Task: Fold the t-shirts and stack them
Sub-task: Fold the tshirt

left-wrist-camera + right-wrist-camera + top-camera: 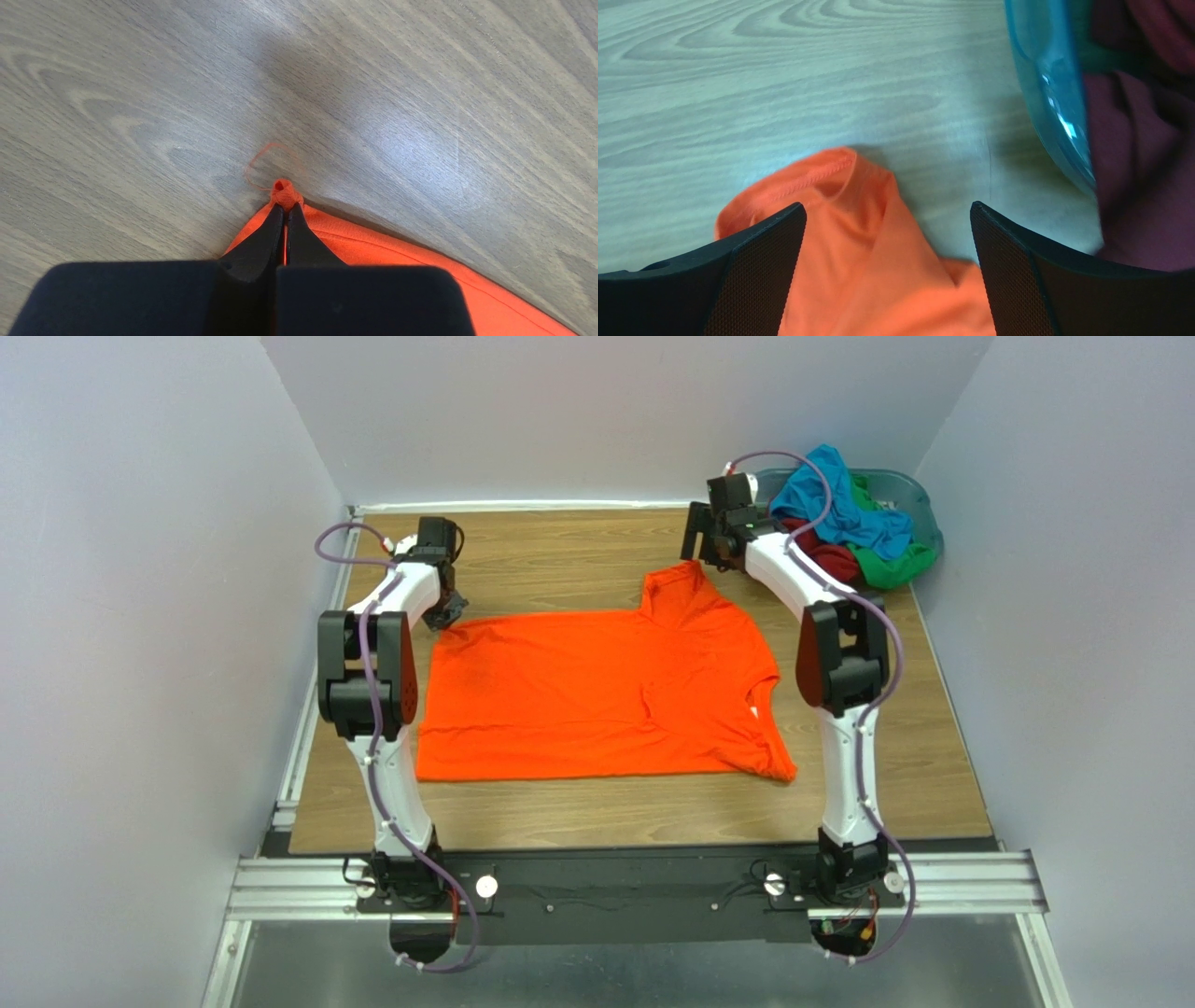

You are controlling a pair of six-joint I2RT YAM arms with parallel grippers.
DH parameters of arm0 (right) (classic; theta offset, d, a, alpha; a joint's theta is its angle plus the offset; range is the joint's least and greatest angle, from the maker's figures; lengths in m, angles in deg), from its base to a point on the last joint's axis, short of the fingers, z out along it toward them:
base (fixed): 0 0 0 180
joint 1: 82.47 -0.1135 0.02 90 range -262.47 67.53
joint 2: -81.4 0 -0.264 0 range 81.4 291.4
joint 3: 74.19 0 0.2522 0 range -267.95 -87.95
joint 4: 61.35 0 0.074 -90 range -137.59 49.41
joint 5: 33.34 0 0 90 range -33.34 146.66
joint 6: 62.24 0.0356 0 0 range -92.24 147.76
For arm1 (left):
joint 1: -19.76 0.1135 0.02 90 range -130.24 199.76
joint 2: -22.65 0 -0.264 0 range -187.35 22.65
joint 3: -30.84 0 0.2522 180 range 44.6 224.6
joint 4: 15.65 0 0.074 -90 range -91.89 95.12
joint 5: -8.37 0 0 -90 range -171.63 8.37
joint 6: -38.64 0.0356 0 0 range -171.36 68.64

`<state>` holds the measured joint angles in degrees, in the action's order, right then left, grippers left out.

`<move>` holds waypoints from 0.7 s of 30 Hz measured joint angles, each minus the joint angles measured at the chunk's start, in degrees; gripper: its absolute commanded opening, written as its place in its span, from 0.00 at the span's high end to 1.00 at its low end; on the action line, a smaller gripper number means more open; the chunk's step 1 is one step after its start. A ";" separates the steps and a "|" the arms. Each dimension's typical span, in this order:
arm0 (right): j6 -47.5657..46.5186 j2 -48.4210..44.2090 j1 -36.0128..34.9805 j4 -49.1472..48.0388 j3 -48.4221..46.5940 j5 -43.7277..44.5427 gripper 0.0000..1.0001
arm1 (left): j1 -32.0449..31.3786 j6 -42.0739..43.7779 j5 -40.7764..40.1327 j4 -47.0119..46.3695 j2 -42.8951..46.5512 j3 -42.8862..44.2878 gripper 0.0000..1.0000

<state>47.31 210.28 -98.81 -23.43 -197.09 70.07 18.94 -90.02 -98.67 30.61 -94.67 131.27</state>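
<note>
Top external view shows the orange t-shirt [603, 693] lying spread out flat on the wooden bench [589, 812], between the two arms. One sleeve sticks out at the far right side.

The left pincer [446, 609] sits at the far left corner of the shirt. Seen from the left wrist, its two black fingers [260, 241] are pressed tight together, and they pinch that corner of the orange cloth. A tiny nub of cloth pokes out past the tips, and a thin orange thread [260, 157] curls on the wood just beyond it. The rest of the shirt runs off to the right, under and behind the pincer.

The right pincer [697, 546] is at the far right sleeve. Its fingers stand wide apart and hold nothing. From the right wrist, the sleeve end lies on the wood right between the two fingers (I cannot tell if they touch the cloth).

Just to the right of that pincer is the grey-blue basket [919, 504]. A turquoise shirt [842, 504], a dark red shirt [831, 560] and a green shirt [898, 560] are bunched up in it.
</note>
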 measured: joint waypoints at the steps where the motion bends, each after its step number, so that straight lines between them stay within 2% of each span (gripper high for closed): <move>1: -0.15 1.79 0.00 0.09 -2.01 0.00 0.11 | 0.00 0.11 -0.02 -0.13 0.07 0.00 1.00; 5: -0.52 8.41 0.00 -0.17 -7.63 -0.24 0.14 | 0.00 0.35 0.00 -0.26 0.09 0.00 1.00; 9: -0.59 12.46 0.00 -0.11 -10.12 -0.87 0.22 | 0.00 0.52 0.00 -0.28 0.09 0.02 1.00; 13: -0.20 12.90 0.00 -0.31 -10.27 -2.10 0.32 | 0.00 0.68 -0.02 -0.26 0.09 0.04 1.00; 17: 0.15 12.15 0.00 -1.60 -8.46 -2.95 0.33 | 0.00 0.70 -0.02 -0.28 0.09 0.04 1.00; 21: 0.17 11.04 -0.09 -2.10 -6.58 -3.76 0.44 | 0.00 0.70 -0.02 -0.28 0.09 0.04 1.00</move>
<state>47.49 221.32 -98.89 -25.53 -203.67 66.31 18.94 -89.32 -98.69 30.32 -94.58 131.31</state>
